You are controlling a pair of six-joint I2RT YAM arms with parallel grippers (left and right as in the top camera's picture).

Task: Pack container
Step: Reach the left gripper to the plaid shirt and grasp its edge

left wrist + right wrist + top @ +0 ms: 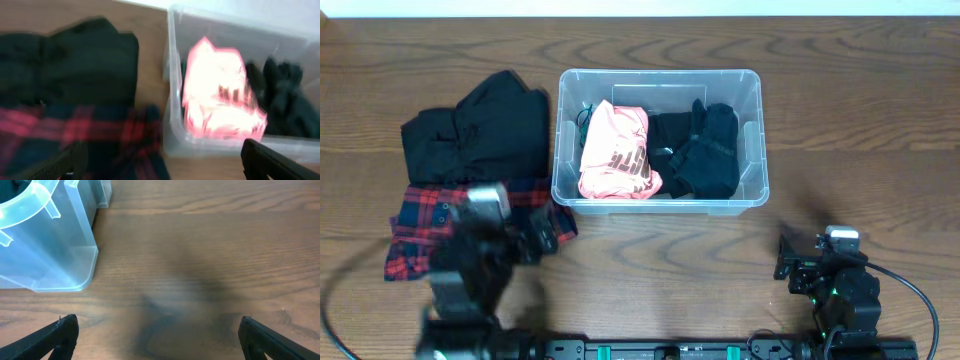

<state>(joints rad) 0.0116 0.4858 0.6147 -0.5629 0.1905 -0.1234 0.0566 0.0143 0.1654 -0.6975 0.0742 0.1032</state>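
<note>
The clear container (753,120) stands at the table's middle and holds a folded pink shirt (615,152) on the left and a black garment (705,150) on the right. It also shows in the left wrist view (172,135) and the right wrist view (47,255). A red plaid garment (420,225) and a black garment (480,125) lie left of it. My left gripper (162,162) is open and empty above the plaid garment's right edge (75,130). My right gripper (157,335) is open and empty over bare table, right of the container.
The wooden table (850,120) stretches around the container. The left arm (470,270) is blurred over the plaid garment. The right arm (835,285) sits near the front edge at the right.
</note>
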